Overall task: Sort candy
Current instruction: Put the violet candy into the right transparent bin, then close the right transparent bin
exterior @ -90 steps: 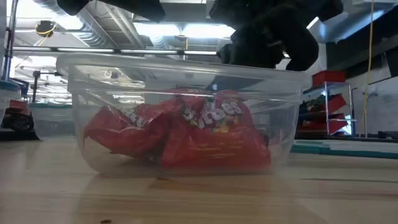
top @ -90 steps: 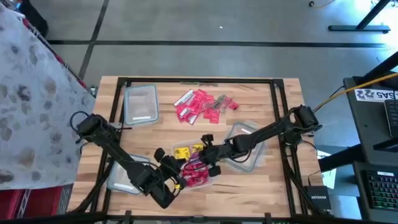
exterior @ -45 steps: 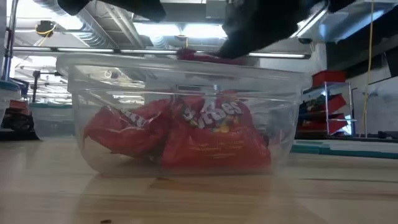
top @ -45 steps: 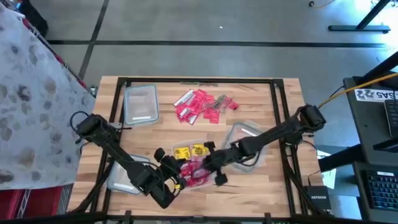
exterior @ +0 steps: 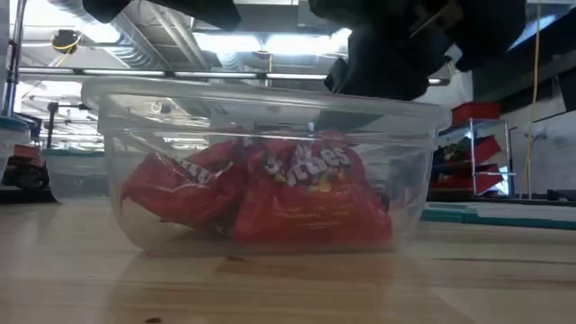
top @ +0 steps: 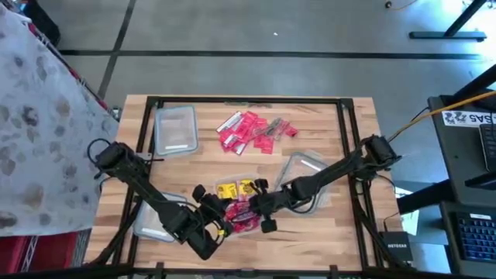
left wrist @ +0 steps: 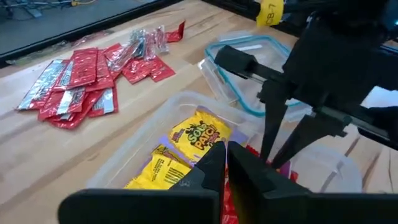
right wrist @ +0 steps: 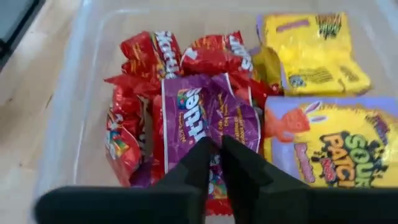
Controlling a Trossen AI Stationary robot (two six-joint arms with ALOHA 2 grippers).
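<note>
The right claw [top: 267, 219] hangs over the clear tub [top: 267, 191] near the front middle of the desk [top: 325, 116], its fingers [right wrist: 205, 163] pressed together with nothing between them. Directly under it a purple pack [right wrist: 208, 115] lies loose on top of red packs [right wrist: 144, 56], with yellow packs [right wrist: 314, 43] in the same tub beside them. From desk level the red packs [exterior: 261, 193] fill the tub [exterior: 117, 117] and the dark claw sits just above its rim.

The left claw [top: 219, 227] waits at the tub's near-left edge, its fingers [left wrist: 214, 163] also closed and empty, pointing at the yellow packs [left wrist: 196, 134].

More candy [top: 254, 130] lies in a loose heap on the bare desk toward the back middle, mostly red with some silvery pieces. An empty clear container [top: 175, 129] stands at the back left, another [top: 149, 221] lies under the left arm at the front left, and a lid-like tub [top: 298, 164] sits under the right arm.
</note>
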